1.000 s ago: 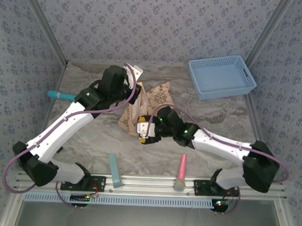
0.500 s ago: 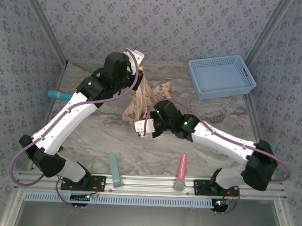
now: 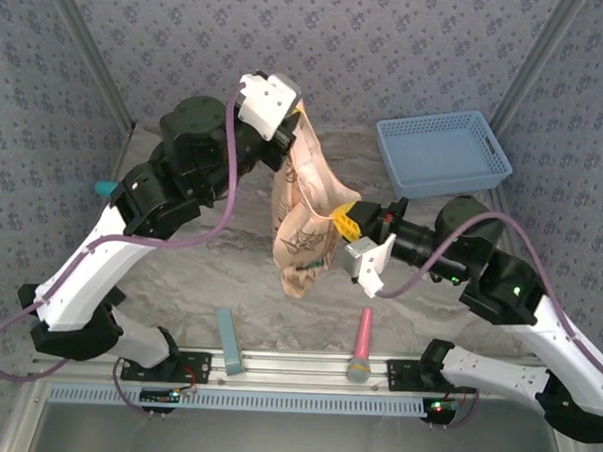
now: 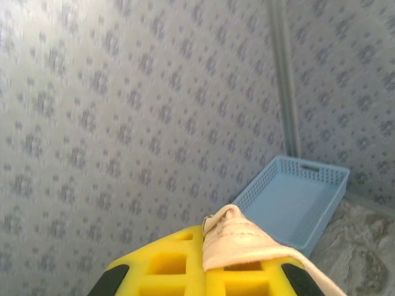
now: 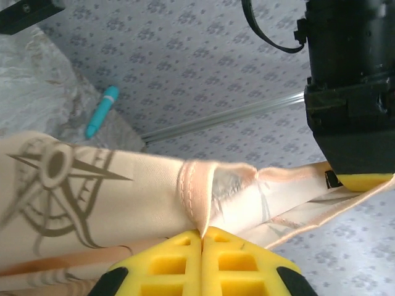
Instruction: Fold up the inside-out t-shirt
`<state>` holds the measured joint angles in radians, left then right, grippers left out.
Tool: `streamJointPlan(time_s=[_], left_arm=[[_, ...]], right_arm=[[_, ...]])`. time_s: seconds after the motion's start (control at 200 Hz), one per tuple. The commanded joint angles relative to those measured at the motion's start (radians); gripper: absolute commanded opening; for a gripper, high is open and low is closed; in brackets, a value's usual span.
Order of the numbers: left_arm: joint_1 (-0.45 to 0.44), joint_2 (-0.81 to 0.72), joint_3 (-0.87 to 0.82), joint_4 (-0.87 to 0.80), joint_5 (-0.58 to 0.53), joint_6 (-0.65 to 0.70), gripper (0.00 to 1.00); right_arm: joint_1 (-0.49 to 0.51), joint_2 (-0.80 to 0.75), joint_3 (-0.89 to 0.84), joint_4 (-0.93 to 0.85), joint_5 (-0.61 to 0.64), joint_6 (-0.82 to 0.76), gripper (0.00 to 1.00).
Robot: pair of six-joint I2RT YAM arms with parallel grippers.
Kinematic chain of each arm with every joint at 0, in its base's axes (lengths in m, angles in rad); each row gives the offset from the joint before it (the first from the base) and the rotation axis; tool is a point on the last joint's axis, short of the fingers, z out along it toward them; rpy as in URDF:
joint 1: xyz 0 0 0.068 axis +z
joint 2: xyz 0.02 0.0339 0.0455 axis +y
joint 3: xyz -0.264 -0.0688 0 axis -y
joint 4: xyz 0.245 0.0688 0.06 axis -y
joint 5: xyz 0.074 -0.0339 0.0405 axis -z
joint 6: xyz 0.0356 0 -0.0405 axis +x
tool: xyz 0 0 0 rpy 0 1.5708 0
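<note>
The inside-out t-shirt (image 3: 304, 221) hangs above the desk (image 3: 209, 282), held by both hands.
The left hand (image 3: 294, 116) pinches a hem up high; the right hand (image 3: 347, 220) is clamped on a lower edge. Bare desk lies beneath, and the blue basket (image 3: 440, 152) stands well apart.

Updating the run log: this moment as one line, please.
left gripper: shut on inside-out t-shirt, raised | right gripper: shut on its seam | t-shirt: hanging between both
</note>
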<state>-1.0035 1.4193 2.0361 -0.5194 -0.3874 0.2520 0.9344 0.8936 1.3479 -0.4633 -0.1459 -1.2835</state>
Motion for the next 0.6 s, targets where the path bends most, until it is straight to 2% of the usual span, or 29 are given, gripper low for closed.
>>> streamJointPlan(time_s=[0.0, 0.085, 0.15, 0.275, 0.35, 0.455, 0.595], left_arm=[[-0.035, 0.062, 0.081, 0.111, -0.121, 0.133, 0.0], [-0.034, 0.169, 0.204, 0.166, -0.177, 0.23, 0.0], [-0.017, 0.294, 0.349, 0.176, -0.222, 0.32, 0.0], [0.084, 0.601, 0.82, 0.101, -0.252, 0.369, 0.0], [0.176, 0.607, 0.758, 0.204, -0.211, 0.316, 0.0], [0.303, 0.64, 0.804, 0.168, -0.146, 0.178, 0.0], [0.355, 0.658, 0.813, 0.146, -0.132, 0.187, 0.0]], right_arm=[[-0.075, 0.047, 0.029, -0.048, -0.038, -0.066, 0.0], [-0.248, 0.115, 0.053, 0.019, -0.163, -0.019, 0.0], [-0.393, 0.183, 0.065, 0.109, -0.281, 0.075, 0.0], [-0.53, 0.372, 0.161, 0.25, -0.324, 0.185, 0.0], [-0.582, 0.479, 0.254, 0.315, -0.344, 0.237, 0.0], [-0.648, 0.612, 0.395, 0.379, -0.345, 0.308, 0.0], [-0.678, 0.717, 0.514, 0.449, -0.305, 0.352, 0.0]])
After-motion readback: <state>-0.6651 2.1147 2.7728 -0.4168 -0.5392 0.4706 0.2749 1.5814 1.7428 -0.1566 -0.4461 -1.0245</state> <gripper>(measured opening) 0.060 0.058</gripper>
